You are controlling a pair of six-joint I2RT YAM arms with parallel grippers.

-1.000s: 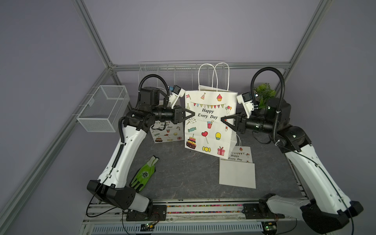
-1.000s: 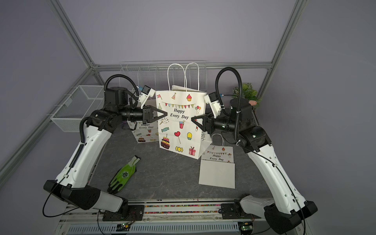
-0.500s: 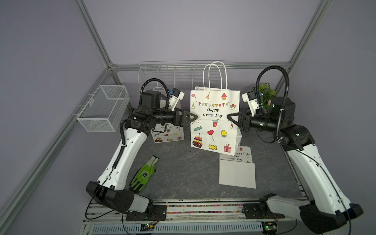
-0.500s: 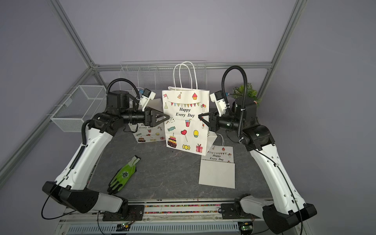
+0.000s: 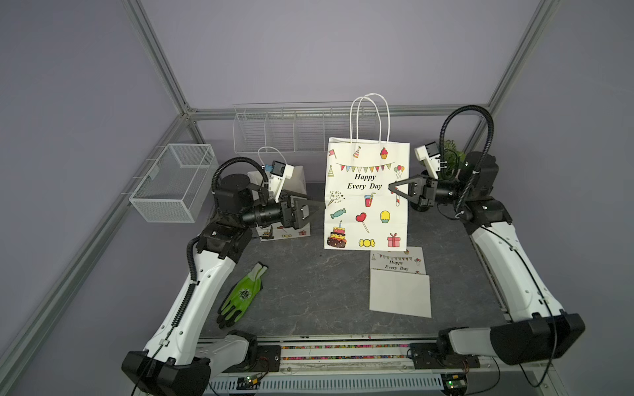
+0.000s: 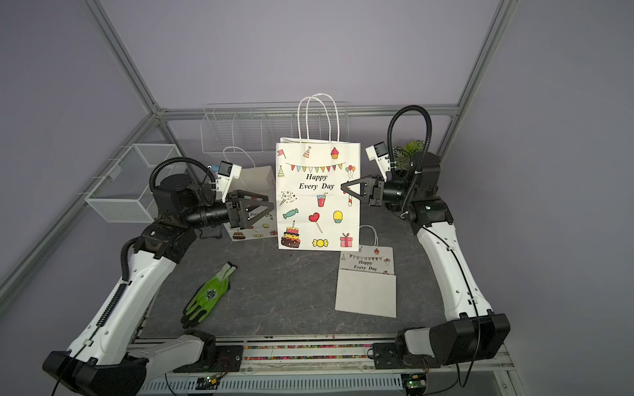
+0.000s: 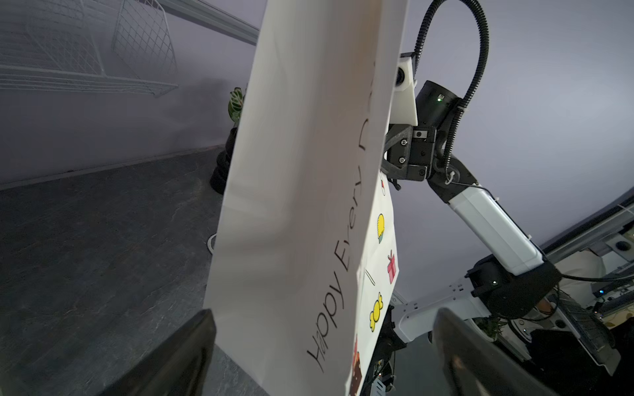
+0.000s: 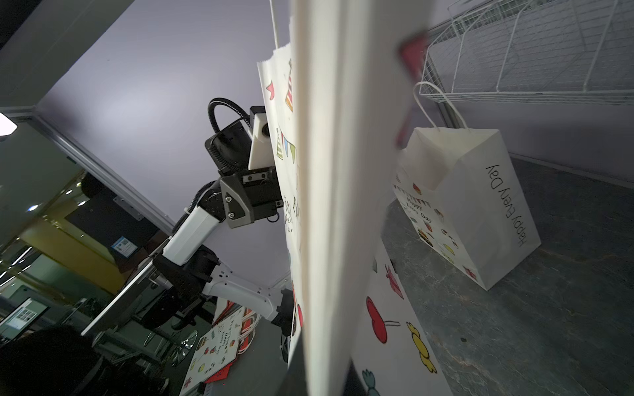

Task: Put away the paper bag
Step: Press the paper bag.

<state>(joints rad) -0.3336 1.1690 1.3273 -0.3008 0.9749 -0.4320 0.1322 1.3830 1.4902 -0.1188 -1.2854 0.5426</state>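
The paper bag (image 5: 365,202) (image 6: 317,202), white with party drawings and "Happy Every Day", hangs upright above mid-table with its twine handles up. My right gripper (image 5: 391,187) (image 6: 343,188) is shut on the bag's right edge about halfway up; in the right wrist view the folded edge (image 8: 332,171) runs between the jaws of that gripper (image 8: 322,377). My left gripper (image 5: 317,207) (image 6: 269,205) is open just off the bag's left edge. In the left wrist view its gripper (image 7: 324,313) straddles the bag's side panel (image 7: 302,205) without touching it.
A smaller paper bag (image 5: 284,178) (image 8: 480,205) stands behind my left gripper. A flat folded bag (image 5: 399,291) lies front right, a green glove (image 5: 243,295) front left. A wire basket (image 5: 171,181) hangs at the left, a wire rack (image 5: 281,130) on the back wall, a potted plant (image 5: 453,157) back right.
My left gripper has opened and let go of the bag's left edge. The right gripper has shut on the right edge, and the bag has shifted to the right.
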